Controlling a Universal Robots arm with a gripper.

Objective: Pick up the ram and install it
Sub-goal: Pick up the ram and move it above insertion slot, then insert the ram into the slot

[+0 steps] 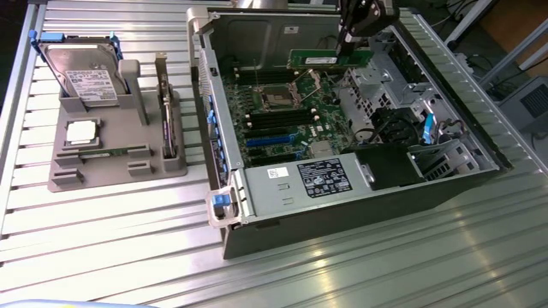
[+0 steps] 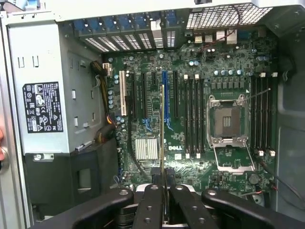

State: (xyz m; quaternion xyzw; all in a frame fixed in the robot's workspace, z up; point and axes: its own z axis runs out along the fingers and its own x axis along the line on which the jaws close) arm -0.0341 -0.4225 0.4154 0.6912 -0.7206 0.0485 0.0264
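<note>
Exterior view: the gripper (image 1: 347,50) reaches down from above into the open computer case (image 1: 445,186). Its jaws are drawn in narrow on the ram (image 1: 330,59). The green stick is gripped between its middle and one end, and its longer part runs level away from the fingers, toward the exterior view's left. It hangs above the motherboard (image 1: 296,125) and is not seated in any slot. The empty processor socket (image 1: 278,97) lies below the gripper, a little toward the exterior view's left. The power supply (image 1: 312,179) sits well away from the gripper, at the near end of the case. Far off to the exterior view's left, outside the case, a grey holder (image 1: 111,179) stands on the slatted table (image 1: 360,269). The holder carries a hard drive (image 1: 81,74), a square processor chip (image 1: 81,131) and a second green stick (image 1: 107,153).

Wrist view: the two black fingers (image 2: 151,198) press on either side of the ram (image 2: 162,129). The stick is seen edge-on as a thin line running straight out from the gripper (image 2: 163,180) over the board. Past its far end lies a blue slot (image 2: 165,90). To one side of the stick are the black memory slots (image 2: 190,117) and the open socket (image 2: 228,119). To the other side are a small finned heatsink (image 2: 146,148) and the labelled power supply.
</note>
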